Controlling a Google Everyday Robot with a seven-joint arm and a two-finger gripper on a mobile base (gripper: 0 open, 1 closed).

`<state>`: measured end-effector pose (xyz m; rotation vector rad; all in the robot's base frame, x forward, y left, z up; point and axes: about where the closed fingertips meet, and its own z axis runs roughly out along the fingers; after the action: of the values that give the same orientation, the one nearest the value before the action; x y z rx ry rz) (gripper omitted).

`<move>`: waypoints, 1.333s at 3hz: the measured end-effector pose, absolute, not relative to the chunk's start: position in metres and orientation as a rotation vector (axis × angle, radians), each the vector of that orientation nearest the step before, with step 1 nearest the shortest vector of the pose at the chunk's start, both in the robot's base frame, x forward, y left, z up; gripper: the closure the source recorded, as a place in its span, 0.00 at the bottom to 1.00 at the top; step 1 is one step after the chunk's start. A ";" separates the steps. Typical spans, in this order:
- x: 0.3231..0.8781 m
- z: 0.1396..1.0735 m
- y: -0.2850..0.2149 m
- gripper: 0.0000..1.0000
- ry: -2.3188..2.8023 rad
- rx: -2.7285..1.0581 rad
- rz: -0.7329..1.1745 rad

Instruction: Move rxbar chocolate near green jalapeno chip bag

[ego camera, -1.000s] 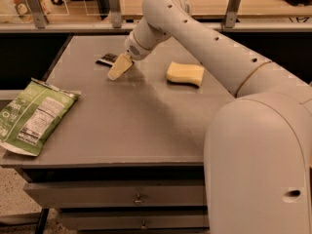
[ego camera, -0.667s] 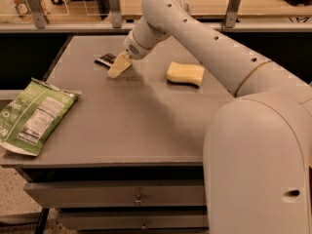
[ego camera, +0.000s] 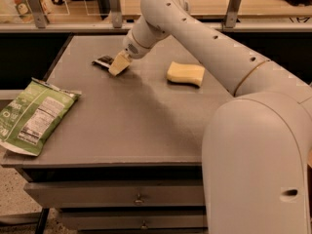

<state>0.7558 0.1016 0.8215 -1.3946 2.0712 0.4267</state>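
rxbar chocolate (ego camera: 103, 61) at table (ego camera: 146, 126) rear, claw (ego camera: 118, 65) at its right end (grip: cannot tell); green jalapeno chip bag (ego camera: 34, 116) front-left.

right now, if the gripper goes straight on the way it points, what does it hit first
Probably the rxbar chocolate, lying just beyond the gripper on the table; depth is unclear, so it might meet the table first.

No legible txt, print on green jalapeno chip bag (ego camera: 36, 116) unreadable, gripper (ego camera: 118, 65) just beside rxbar chocolate (ego camera: 103, 61)
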 end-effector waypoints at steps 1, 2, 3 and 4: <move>0.756 0.822 0.102 1.00 2.071 -1.395 0.427; 0.760 0.820 0.105 1.00 2.069 -1.389 0.430; 0.760 0.822 0.105 1.00 2.069 -1.389 0.431; 0.757 0.829 0.119 1.00 2.012 -1.421 0.475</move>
<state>0.7572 0.1193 0.8295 -1.4210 2.0121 0.4746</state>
